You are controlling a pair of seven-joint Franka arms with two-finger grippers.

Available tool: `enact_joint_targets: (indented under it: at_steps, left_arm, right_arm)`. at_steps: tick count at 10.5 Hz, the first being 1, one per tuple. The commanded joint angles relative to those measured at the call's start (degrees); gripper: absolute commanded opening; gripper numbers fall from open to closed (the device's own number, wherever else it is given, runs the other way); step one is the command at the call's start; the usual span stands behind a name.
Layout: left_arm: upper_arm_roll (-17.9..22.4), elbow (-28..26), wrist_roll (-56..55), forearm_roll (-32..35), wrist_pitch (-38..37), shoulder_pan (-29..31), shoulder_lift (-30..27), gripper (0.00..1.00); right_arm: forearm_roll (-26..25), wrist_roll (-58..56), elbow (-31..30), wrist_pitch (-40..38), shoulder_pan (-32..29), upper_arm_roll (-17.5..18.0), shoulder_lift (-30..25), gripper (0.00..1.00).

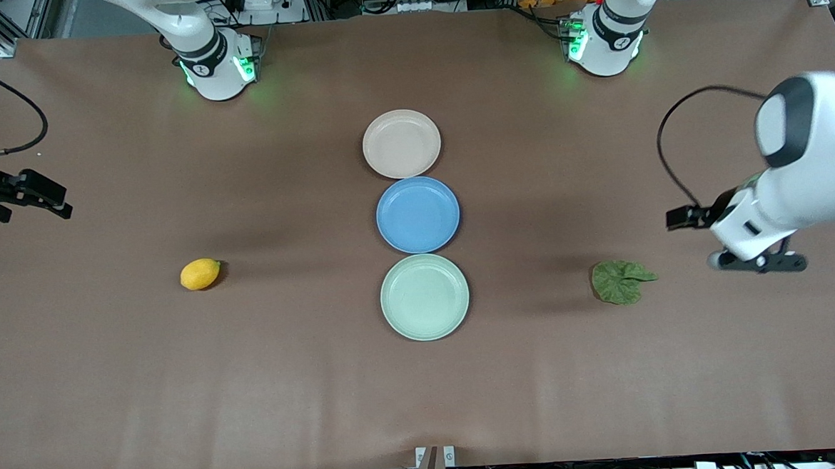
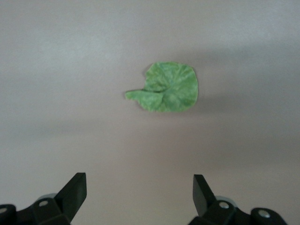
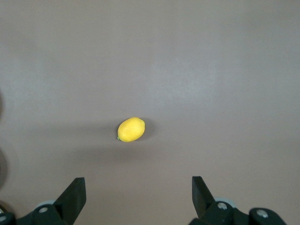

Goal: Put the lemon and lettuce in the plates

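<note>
The lemon [image 1: 200,274] lies on the brown table toward the right arm's end; it also shows in the right wrist view [image 3: 131,129]. The lettuce [image 1: 621,281] lies flat toward the left arm's end and shows in the left wrist view [image 2: 166,87]. The beige-pink plate [image 1: 401,144] and the mint green plate [image 1: 424,296] sit empty in the middle of the table. My left gripper [image 1: 758,263] [image 2: 139,183] is open and empty over bare table beside the lettuce. My right gripper [image 1: 36,194] [image 3: 138,185] is open and empty over the table's edge at the right arm's end, apart from the lemon.
An empty blue plate [image 1: 418,214] sits between the two pale plates, all three in one row touching or nearly so. A black cable [image 1: 677,149] loops off the left arm's wrist. Bare brown table surrounds the lemon and the lettuce.
</note>
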Motion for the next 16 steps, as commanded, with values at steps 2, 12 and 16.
enact_joint_targets:
  at_steps: [2,12,16]
  left_arm:
    - [-0.03,-2.43,0.84,-0.48,8.91,-0.09,6.32,1.00]
    - [0.06,-5.69,0.58,1.45,24.65,-1.85,17.75,1.00]
    - [0.06,-5.69,0.67,1.71,27.82,-1.50,20.22,1.00]
  right_arm:
    - [-0.64,0.34,-4.83,7.11,-0.06,0.11,1.26,1.00]
    - [-0.03,0.26,-12.03,23.17,0.20,0.11,10.04,1.00]
    - [-0.03,0.26,-17.85,32.61,1.17,0.11,10.74,1.00]
